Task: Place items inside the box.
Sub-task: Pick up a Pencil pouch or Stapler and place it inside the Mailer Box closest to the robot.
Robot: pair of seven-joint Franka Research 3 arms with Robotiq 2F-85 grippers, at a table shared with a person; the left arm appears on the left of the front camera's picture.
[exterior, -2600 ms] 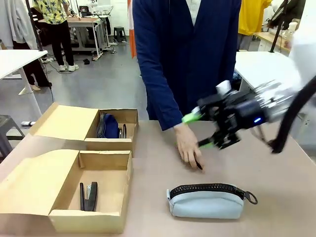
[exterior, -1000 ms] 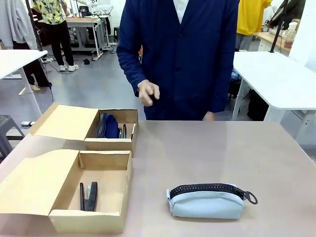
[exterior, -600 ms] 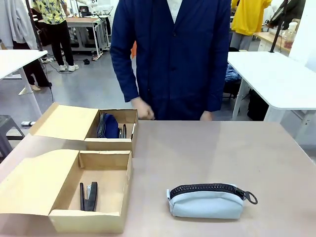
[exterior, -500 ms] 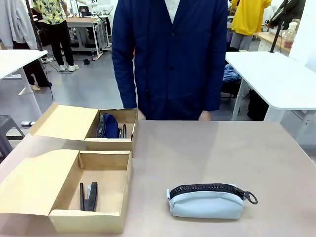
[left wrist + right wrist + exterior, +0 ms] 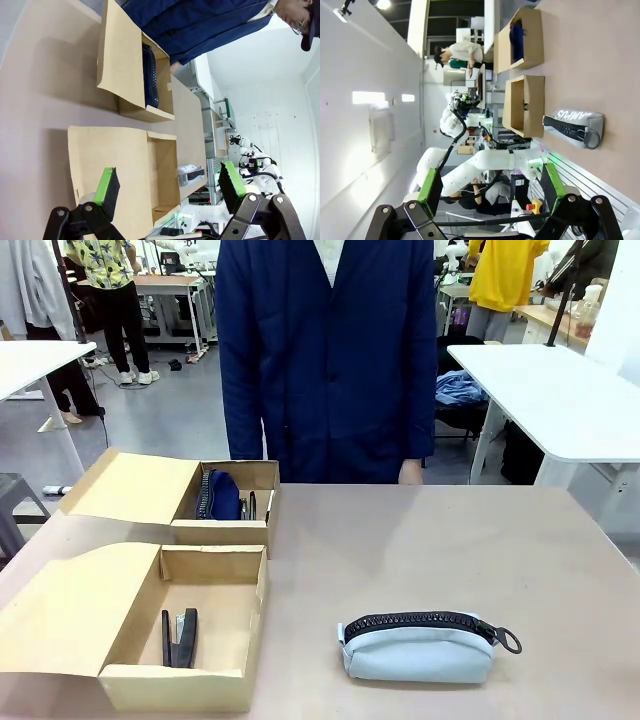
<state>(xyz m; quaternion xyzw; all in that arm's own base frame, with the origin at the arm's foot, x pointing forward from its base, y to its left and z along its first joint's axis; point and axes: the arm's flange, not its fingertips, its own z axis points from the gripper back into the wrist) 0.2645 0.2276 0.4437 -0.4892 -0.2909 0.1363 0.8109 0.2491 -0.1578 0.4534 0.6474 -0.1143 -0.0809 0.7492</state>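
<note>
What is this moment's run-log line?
left tool: open, empty | right tool: open, empty | pencil case: on table | stapler: in near box

- left gripper (image 5: 169, 182): jaws wide apart, green pads (image 5: 107, 184) off to the side of the near box (image 5: 162, 170)
- far box (image 5: 125, 65): beyond the near box, apart from it, holding a navy pouch (image 5: 150, 75)
- pencil case (image 5: 191, 173): on the table (image 5: 45, 90), past the near box's side wall
- person's navy coat (image 5: 200, 25): well beyond the near box

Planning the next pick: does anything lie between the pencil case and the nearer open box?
Nothing visible does. Only bare table lies between the pencil case and the nearer box, which stands open at the top.
</note>
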